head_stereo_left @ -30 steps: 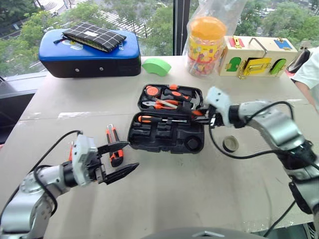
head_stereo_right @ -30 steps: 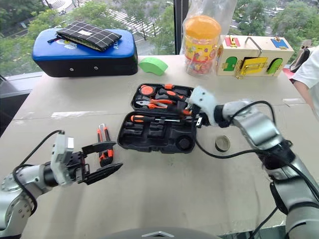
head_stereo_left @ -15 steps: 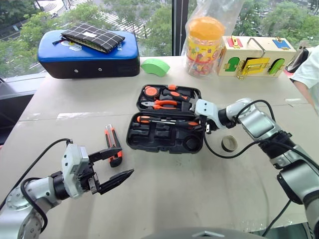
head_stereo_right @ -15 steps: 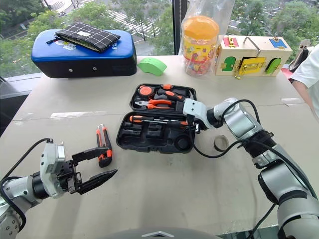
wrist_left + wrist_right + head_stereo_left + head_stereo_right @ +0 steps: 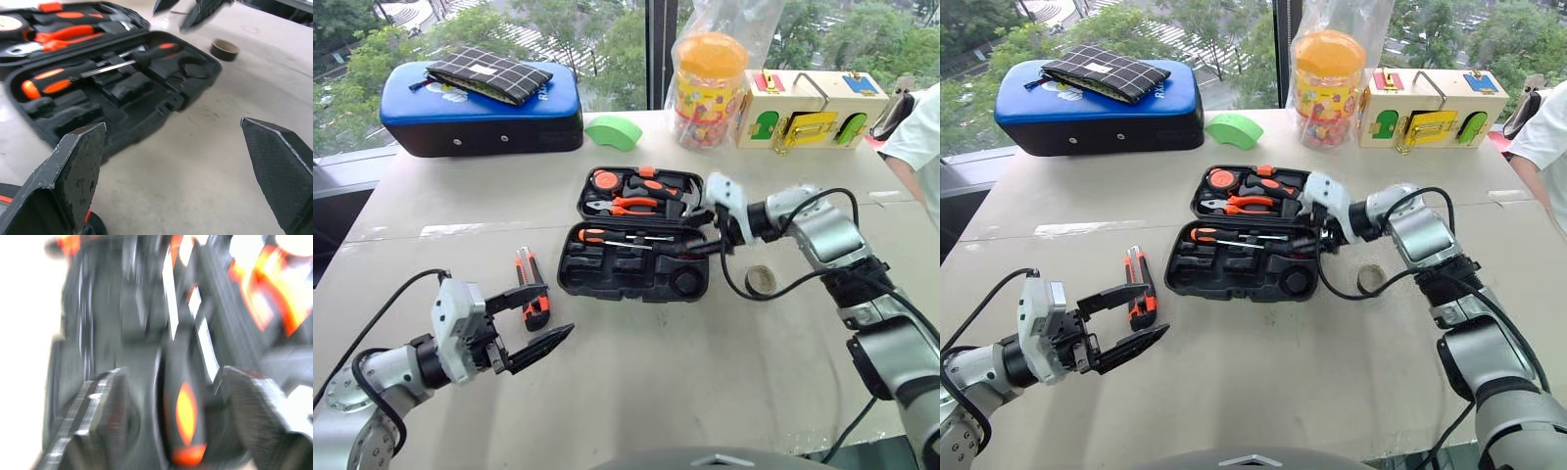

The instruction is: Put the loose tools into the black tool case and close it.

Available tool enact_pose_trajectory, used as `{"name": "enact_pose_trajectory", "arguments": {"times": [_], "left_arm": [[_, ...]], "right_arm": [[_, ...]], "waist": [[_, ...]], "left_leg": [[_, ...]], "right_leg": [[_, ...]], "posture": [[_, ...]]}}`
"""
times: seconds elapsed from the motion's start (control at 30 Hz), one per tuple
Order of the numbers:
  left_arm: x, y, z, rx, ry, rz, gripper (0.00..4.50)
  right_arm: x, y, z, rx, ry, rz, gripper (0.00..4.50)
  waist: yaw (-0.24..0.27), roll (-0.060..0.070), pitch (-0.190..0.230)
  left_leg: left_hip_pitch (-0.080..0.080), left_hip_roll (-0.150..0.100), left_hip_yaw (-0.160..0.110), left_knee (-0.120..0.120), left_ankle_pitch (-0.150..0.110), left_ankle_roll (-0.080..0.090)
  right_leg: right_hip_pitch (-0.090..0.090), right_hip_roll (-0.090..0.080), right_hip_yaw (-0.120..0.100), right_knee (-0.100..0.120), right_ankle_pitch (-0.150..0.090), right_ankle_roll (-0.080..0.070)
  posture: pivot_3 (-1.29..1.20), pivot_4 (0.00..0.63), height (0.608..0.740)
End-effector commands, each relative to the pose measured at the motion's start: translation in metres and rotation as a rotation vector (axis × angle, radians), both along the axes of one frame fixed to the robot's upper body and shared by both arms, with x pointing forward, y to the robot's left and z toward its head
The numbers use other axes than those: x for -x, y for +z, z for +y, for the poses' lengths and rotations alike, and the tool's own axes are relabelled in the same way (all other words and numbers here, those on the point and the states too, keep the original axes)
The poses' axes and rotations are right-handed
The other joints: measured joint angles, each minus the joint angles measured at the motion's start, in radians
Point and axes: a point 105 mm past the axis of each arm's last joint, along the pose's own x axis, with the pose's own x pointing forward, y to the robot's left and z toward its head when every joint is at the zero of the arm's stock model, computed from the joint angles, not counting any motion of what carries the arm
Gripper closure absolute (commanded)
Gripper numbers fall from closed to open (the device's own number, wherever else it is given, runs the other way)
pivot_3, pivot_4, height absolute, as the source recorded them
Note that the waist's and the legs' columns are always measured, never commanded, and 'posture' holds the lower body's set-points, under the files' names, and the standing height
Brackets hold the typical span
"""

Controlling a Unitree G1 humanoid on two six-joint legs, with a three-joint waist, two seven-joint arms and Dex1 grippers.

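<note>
The black tool case point(image 5: 636, 279) lies open at mid-table. An orange-and-black screwdriver point(image 5: 607, 235) and a darker screwdriver point(image 5: 146, 54) rest in its near half. My right gripper point(image 5: 710, 243) hovers at the case's right end, open, its fingers point(image 5: 98, 421) on either side of the dark screwdriver's handle point(image 5: 183, 416) without holding it. The utility knife point(image 5: 530, 294) lies on the table left of the case. My left gripper point(image 5: 556, 311) is wide open just beside it and holds nothing. The small tape roll point(image 5: 762, 281) sits on the table right of the case.
Orange-handled pliers point(image 5: 631, 205) and a hammer fill the case's far half. Along the back stand a blue-topped case point(image 5: 480, 113) with a checked pouch, a green block point(image 5: 615, 132), an orange-lidded jar point(image 5: 710, 83) and a wooden latch box point(image 5: 808, 108). A person's sleeve point(image 5: 915, 137) shows at far right.
My right gripper brought the dark screwdriver down into the case's near half, let it go and lifted slightly. The left gripper stays open in about the same spot.
</note>
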Motion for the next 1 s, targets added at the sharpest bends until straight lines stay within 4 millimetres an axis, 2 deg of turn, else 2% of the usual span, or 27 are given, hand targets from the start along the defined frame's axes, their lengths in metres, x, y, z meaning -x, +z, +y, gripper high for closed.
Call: {"name": "enact_pose_trajectory", "arguments": {"times": [0.03, 0.1, 0.23, 0.27, 0.33, 0.43, 0.5, 0.57, 0.63, 0.67, 0.73, 0.77, 0.8, 0.83, 0.87, 0.93, 1.0], "left_arm": [[0.002, 0.007, -0.004, 0.004, 0.004, -0.027, 0.00], [0.003, 0.008, -0.005, 0.003, 0.003, -0.026, 0.00], [0.005, 0.010, -0.009, -0.006, -0.009, -0.025, 0.00], [0.005, 0.010, -0.009, -0.008, -0.012, -0.025, 0.00], [0.007, 0.010, -0.009, -0.013, -0.009, -0.023, 0.00], [0.010, 0.010, -0.006, -0.016, 0.017, -0.023, 0.00], [0.010, 0.010, 0.001, 0.014, 0.106, -0.016, 0.00], [0.005, 0.012, 0.014, 0.036, 0.254, -0.043, 0.00], [-0.004, 0.014, 0.034, 0.049, 0.469, -0.091, 0.00], [-0.005, 0.014, 0.040, 0.051, 0.534, -0.101, 0.00], [-0.010, 0.015, 0.069, 0.054, 0.818, -0.129, 0.00], [-0.008, 0.013, 0.084, 0.046, 0.973, -0.120, 0.00], [-0.003, 0.008, 0.095, 0.019, 1.087, -0.088, 0.00], [0.000, 0.005, 0.100, -0.002, 1.146, -0.063, 0.00], [0.001, 0.002, 0.096, -0.009, 1.147, -0.047, 0.00], [-0.001, -0.005, 0.091, -0.064, 1.138, -0.018, 0.00], [-0.001, -0.011, 0.097, -0.074, 1.187, 0.009, 0.00]], "right_arm": [[-0.009, -0.023, 0.005, -0.002, -0.128, -0.041, 3.49], [-0.007, -0.051, 0.010, 0.079, -0.137, -0.050, 4.45], [0.009, -0.112, 0.009, 0.317, -0.058, -0.057, 4.45], [0.013, -0.120, 0.008, 0.340, -0.038, -0.055, 4.45], [0.014, -0.123, 0.008, 0.342, -0.033, -0.082, 4.45], [0.007, -0.111, 0.005, 0.308, -0.061, -0.143, 4.45], [0.001, -0.080, 0.010, 0.145, -0.095, -0.203, 4.45], [0.007, -0.037, 0.018, -0.135, -0.079, -0.238, 4.45], [0.025, -0.011, 0.012, -0.291, 0.011, -0.150, 4.45], [0.031, -0.006, 0.010, -0.316, 0.041, -0.135, 4.45], [0.052, -0.002, 0.004, -0.298, 0.138, -0.142, 3.87], [0.062, 0.000, 0.000, -0.296, 0.173, -0.130, 3.76], [0.070, 0.002, -0.003, -0.292, 0.199, -0.122, 3.32], [0.074, 0.004, -0.004, -0.293, 0.209, -0.116, 2.98], [0.079, 0.005, -0.007, -0.293, 0.222, -0.109, 2.61], [0.087, 0.011, -0.011, -0.303, 0.237, -0.118, 1.56], [0.093, 0.015, -0.014, -0.306, 0.250, -0.123, 0.62]], "waist": [[0.001, -0.001, -0.001], [0.006, -0.001, 0.000], [0.002, -0.001, -0.001], [-0.001, -0.002, -0.003], [-0.008, -0.002, -0.005], [-0.013, -0.003, -0.006], [-0.012, -0.003, -0.006], [-0.008, -0.003, -0.005], [-0.008, -0.003, -0.002], [-0.007, -0.001, 0.002], [-0.005, 0.000, 0.004], [-0.002, -0.001, 0.003], [0.002, -0.002, 0.002], [0.006, -0.005, 0.001], [0.006, -0.008, 0.000], [0.005, -0.008, 0.001], [0.007, -0.008, 0.002]], "left_leg": [[0.000, 0.000, 0.000, 0.000, 0.000, 0.000], [0.000, 0.000, 0.000, -0.001, 0.000, 0.000], [0.003, -0.001, 0.004, -0.001, 0.000, 0.000], [0.005, -0.001, 0.004, -0.001, 0.000, 0.000], [0.008, 0.000, 0.007, -0.002, 0.000, 0.000], [0.009, 0.000, 0.007, -0.002, 0.000, 0.000], [0.009, 0.000, 0.007, -0.002, 0.000, 0.000], [0.009, 0.001, 0.006, -0.002, 0.000, 0.000], [0.007, 0.001, 0.006, -0.002, 0.000, 0.000], [0.006, 0.001, 0.006, -0.002, 0.000, 0.000], [0.005, 0.001, 0.007, -0.002, 0.000, 0.000], [0.005, 0.001, 0.007, -0.002, 0.000, 0.000], [0.006, 0.001, 0.007, -0.002, 0.000, 0.000], [0.006, 0.001, 0.006, -0.002, 0.000, 0.000], [0.006, 0.001, 0.006, -0.002, 0.000, 0.001], [0.006, 0.001, 0.007, -0.002, 0.000, 0.000], [0.005, 0.001, 0.007, -0.001, 0.000, 0.000]], "right_leg": [[0.000, 0.000, 0.000, 0.000, 0.000, 0.000], [0.000, 0.000, 0.000, 0.000, 0.000, 0.000], [0.001, 0.000, 0.003, 0.001, 0.000, 0.000], [0.002, 0.000, 0.004, 0.001, 0.000, 0.000], [0.004, 0.000, 0.006, 0.002, 0.000, 0.000], [0.005, 0.001, 0.006, 0.002, 0.000, 0.000], [0.005, 0.001, 0.006, 0.002, 0.000, 0.000], [0.005, 0.001, 0.006, 0.002, 0.000, 0.000], [0.003, 0.001, 0.006, 0.001, 0.000, 0.000], [0.002, 0.001, 0.006, 0.001, 0.000, 0.000], [0.002, 0.001, 0.007, 0.001, 0.002, 0.004], [0.002, 0.001, 0.007, 0.001, 0.002, 0.004], [0.002, 0.001, 0.007, 0.001, 0.002, 0.004], [0.002, 0.001, 0.007, 0.001, 0.002, 0.004], [0.002, 0.001, 0.007, 0.001, 0.001, 0.004], [0.002, 0.001, 0.007, 0.001, 0.002, 0.004], [0.002, 0.000, 0.007, 0.001, 0.000, 0.001]], "posture": [[0.00, 0.150, 0.740], [0.00, 0.150, 0.740], [0.00, 0.150, 0.740], [0.00, 0.150, 0.740], [0.00, 0.150, 0.740], [0.00, 0.150, 0.740], [0.00, 0.150, 0.740], [0.00, 0.150, 0.740], [0.00, 0.150, 0.740], [0.00, 0.150, 0.740], [0.00, 0.150, 0.740], [0.00, 0.150, 0.740], [0.00, 0.150, 0.740], [0.00, 0.150, 0.740], [0.00, 0.150, 0.740], [0.00, 0.150, 0.740], [0.00, 0.150, 0.740]]}}
